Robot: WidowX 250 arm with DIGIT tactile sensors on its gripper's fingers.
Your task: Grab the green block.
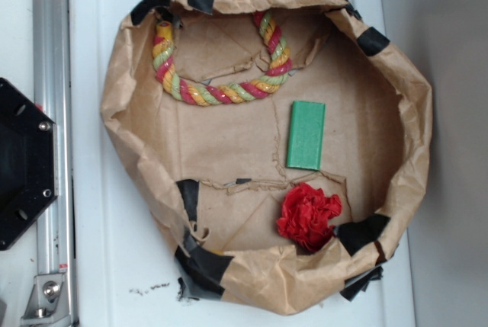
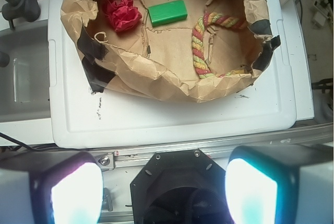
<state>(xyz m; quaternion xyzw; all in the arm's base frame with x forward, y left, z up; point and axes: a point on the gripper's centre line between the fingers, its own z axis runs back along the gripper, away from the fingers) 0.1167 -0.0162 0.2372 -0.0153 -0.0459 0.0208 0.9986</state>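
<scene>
The green block point(image 1: 306, 135) lies flat on the floor of a brown paper-lined bowl point(image 1: 122, 98), right of centre, its long side running up and down. In the wrist view the green block point(image 2: 167, 12) shows near the top, beside the red tissue ball point(image 2: 121, 12). My gripper point(image 2: 164, 192) hangs high over the black robot base, far from the bowl and outside the exterior view. Its two pale fingers point(image 2: 76, 192) stand wide apart with nothing between them.
A red, yellow and green twisted rope point(image 1: 217, 92) curves along the bowl's back. The red tissue ball point(image 1: 308, 216) sits just below the block. The bowl's crumpled paper wall point(image 2: 172, 80) rises around everything. A black robot base point(image 1: 23, 163) and metal rail point(image 1: 52, 144) lie left.
</scene>
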